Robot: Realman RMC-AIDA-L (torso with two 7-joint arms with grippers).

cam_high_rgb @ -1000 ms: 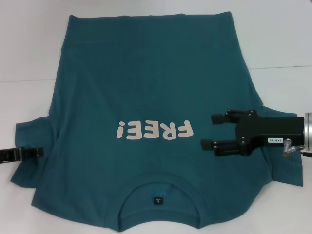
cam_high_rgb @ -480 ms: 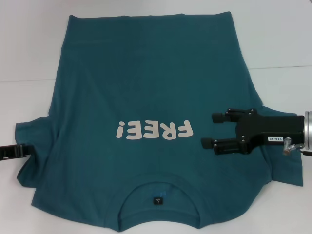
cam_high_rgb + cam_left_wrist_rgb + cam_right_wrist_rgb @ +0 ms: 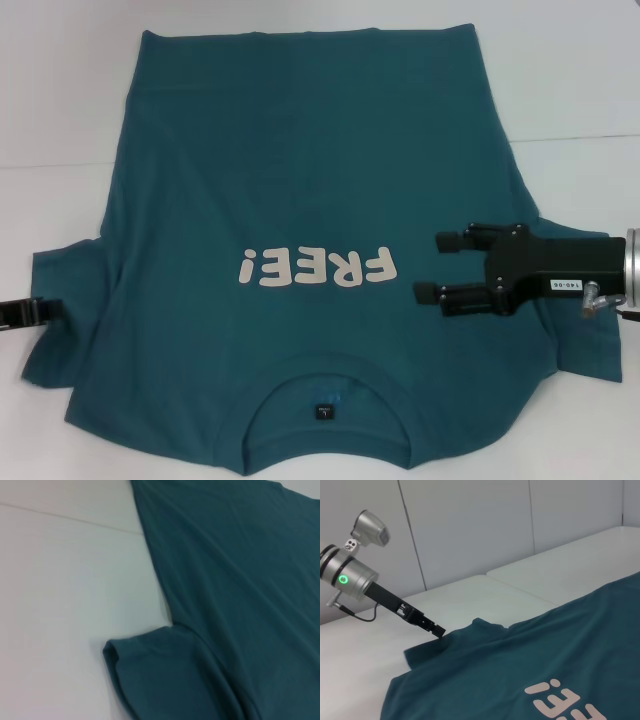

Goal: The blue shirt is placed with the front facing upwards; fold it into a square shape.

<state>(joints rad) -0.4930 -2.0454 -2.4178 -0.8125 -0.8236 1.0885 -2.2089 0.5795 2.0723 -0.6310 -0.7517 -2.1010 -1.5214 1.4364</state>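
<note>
We're looking at the blue shirt (image 3: pixel 300 260) lying flat, front up, on the white table (image 3: pixel 60 100), filling most of the head view. Collar (image 3: pixel 325 385) is sitting at the bottom centre of the frame, nearest us; the off-white "FREE!" print (image 3: pixel 315 268) is reading upside down mid-frame; the hem (image 3: pixel 300 35) is running along the top edge, farthest away.

Edges and room: the near collar edge is running almost out of the bottom of the frame. Bare table is showing on both sides, more in the upper left and upper right than low down, where the sleeves are spreading out. A seam in the tabletop is crossing mid-height on both sides.

Right gripper (image 3: pixel 432 268) is reaching in from the right edge, mid-frame, over the shirt's right sleeve and chest, just right of the print. Fingers are standing clearly apart, nothing between them. It's not touching the cloth.

Left gripper (image 3: pixel 45 310) is poking in at the left edge, tip at the outer edge of the left sleeve (image 3: pixel 65 290). The right wrist view is showing the same tip (image 3: pixel 439 631) right at the sleeve's edge. It's nearly shut, but we can't tell whether it's pinching fabric.

Left wrist view is showing the sleeve (image 3: pixel 165 675), its edge curled, much of the shirt's body, and bare table beside them.
</note>
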